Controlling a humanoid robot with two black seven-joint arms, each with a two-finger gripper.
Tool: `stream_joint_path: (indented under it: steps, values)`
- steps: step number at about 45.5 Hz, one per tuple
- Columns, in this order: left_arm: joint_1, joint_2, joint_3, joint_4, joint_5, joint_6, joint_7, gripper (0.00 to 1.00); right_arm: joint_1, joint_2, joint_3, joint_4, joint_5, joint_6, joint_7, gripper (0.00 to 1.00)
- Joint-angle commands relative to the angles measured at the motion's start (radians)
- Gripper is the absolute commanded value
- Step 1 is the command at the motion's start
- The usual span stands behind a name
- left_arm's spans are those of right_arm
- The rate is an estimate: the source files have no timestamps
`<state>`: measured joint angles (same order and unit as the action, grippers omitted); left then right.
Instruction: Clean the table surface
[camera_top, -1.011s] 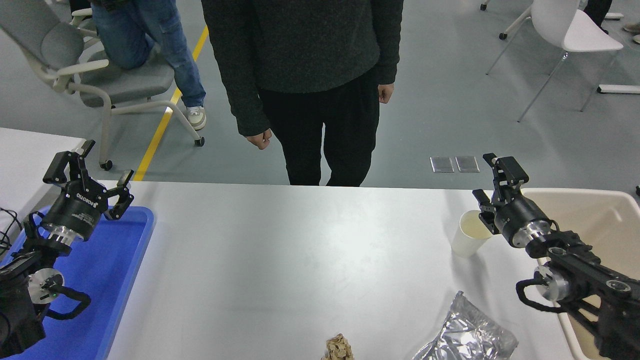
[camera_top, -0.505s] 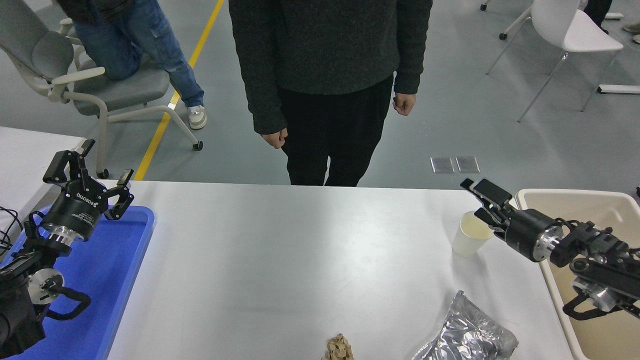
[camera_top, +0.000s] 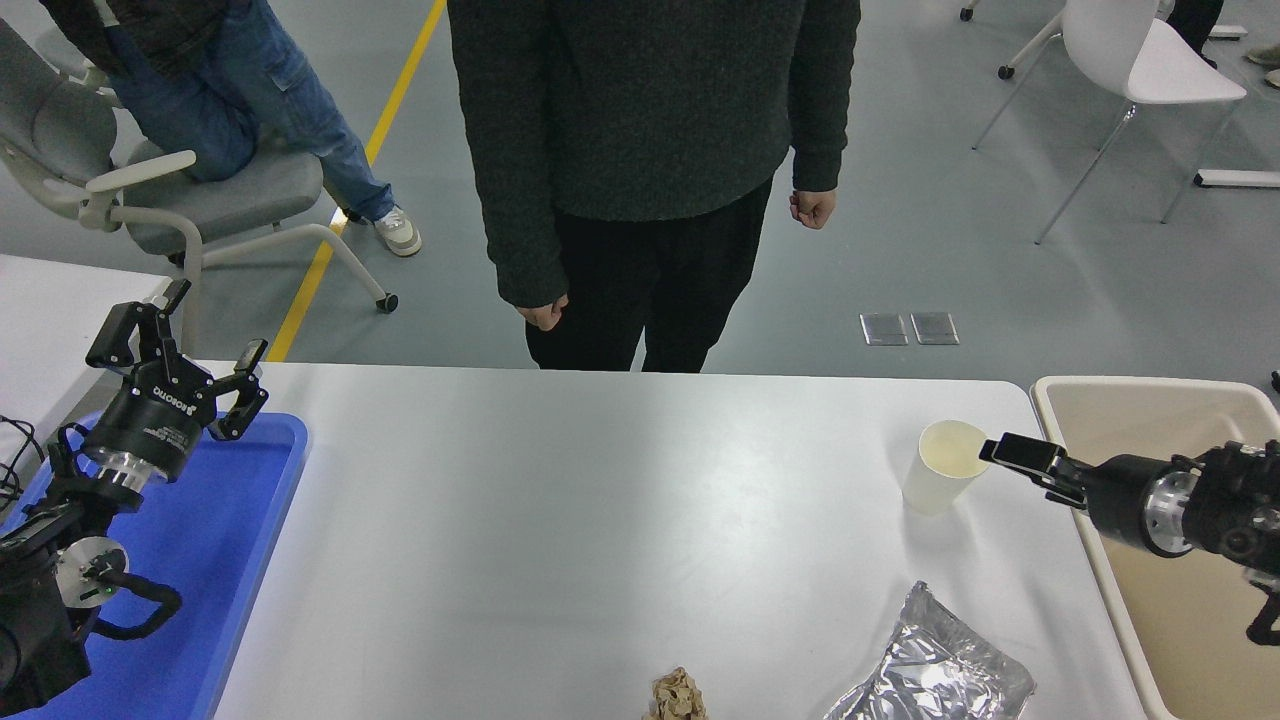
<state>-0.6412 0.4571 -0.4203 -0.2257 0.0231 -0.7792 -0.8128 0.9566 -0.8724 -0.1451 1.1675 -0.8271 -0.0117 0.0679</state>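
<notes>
The white table surface (camera_top: 600, 520) fills the middle of the view. On it at the right stands a white paper cup (camera_top: 941, 478), upright and seemingly empty. A crumpled silver foil bag (camera_top: 935, 672) lies at the front right, and a ball of brown paper (camera_top: 678, 696) sits at the front edge. My right gripper (camera_top: 1018, 456) reaches in from the right edge, level with the cup's rim and just right of it, open and holding nothing. My left gripper (camera_top: 185, 325) is parked open above the blue tray.
A blue tray (camera_top: 240, 560) lies on the table's left end. A beige bin (camera_top: 1110, 400) stands off the right end, under my right arm. A person in dark clothes (camera_top: 640, 150) stands at the far edge; another sits on a grey chair (camera_top: 200, 190) at the back left.
My right arm has swung down and to the right, from raised above the cup to lying level beside its rim. The standing person shifted slightly; the left arm stayed still.
</notes>
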Motion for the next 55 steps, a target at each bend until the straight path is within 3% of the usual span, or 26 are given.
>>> stream_joint_path:
  steps: [1,31,55]
  values:
    - [0.0,0.0,0.0,0.0,0.0,0.0,0.0,1.0,0.037,0.067,-0.007,-0.068,-0.003,0.051,-0.083,1.0]
    - [0.0,0.0,0.0,0.0,0.0,0.0,0.0,1.0,0.03,0.283,-0.065,-0.319,0.057,0.079,-0.085,0.99]
    - [0.0,0.0,0.0,0.0,0.0,0.0,0.0,1.0,0.031,0.332,-0.077,-0.359,0.057,0.081,-0.083,0.95]
